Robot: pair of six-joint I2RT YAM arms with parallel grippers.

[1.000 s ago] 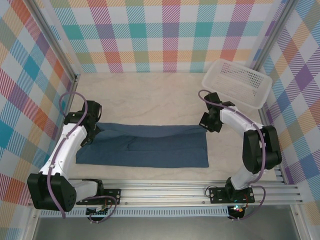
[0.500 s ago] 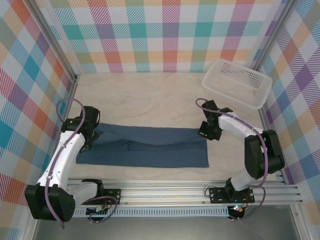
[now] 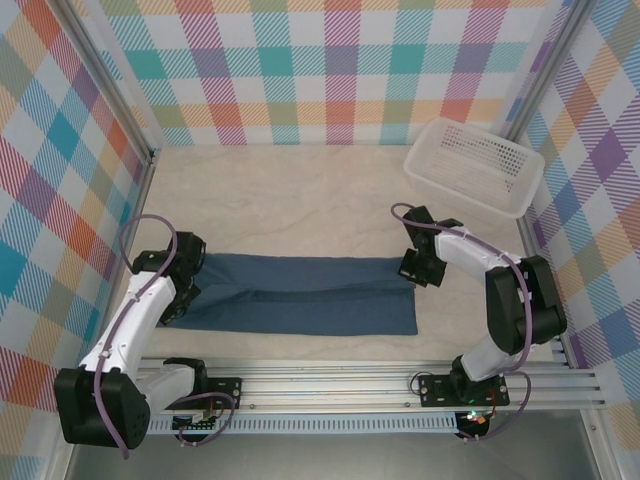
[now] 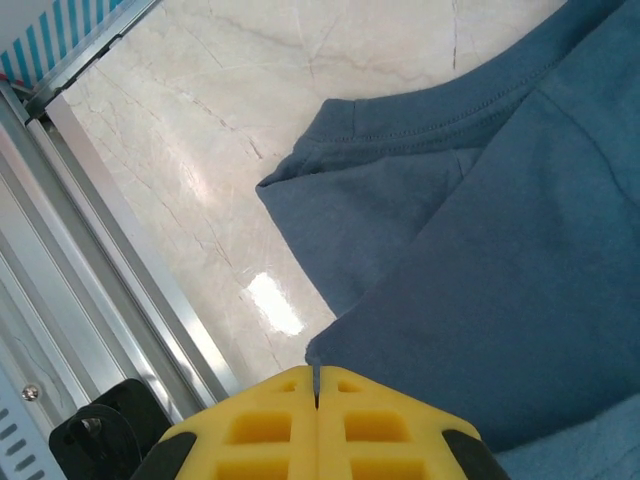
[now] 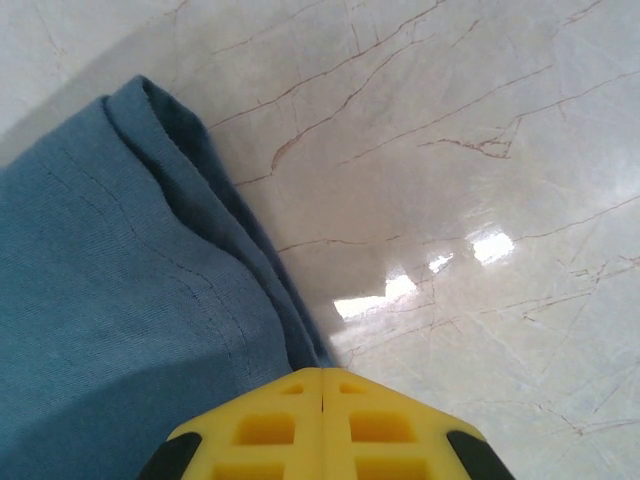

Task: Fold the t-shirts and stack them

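Observation:
A dark slate-blue t-shirt (image 3: pixel 300 295) lies folded into a long strip across the near half of the table. My left gripper (image 3: pixel 182 287) is at the strip's left end. In the left wrist view its yellow jaws (image 4: pixel 316 378) are shut, with a corner of the t-shirt (image 4: pixel 480 300) pinched between them. At the right end sits my right gripper (image 3: pixel 417 268). Its jaws (image 5: pixel 321 378) are shut at the folded edge of the t-shirt (image 5: pixel 120 290), and the cloth runs in under the tips.
A white mesh basket (image 3: pixel 470 165) stands tilted at the back right corner. Checked walls close in the back and both sides. An aluminium rail (image 3: pixel 330 385) runs along the near edge. Bare marble tabletop (image 3: pixel 290 200) lies behind the shirt.
Both grippers have come toward the near edge, carrying the shirt's upper layer with them. The raised, rippled fold has settled into a flatter strip.

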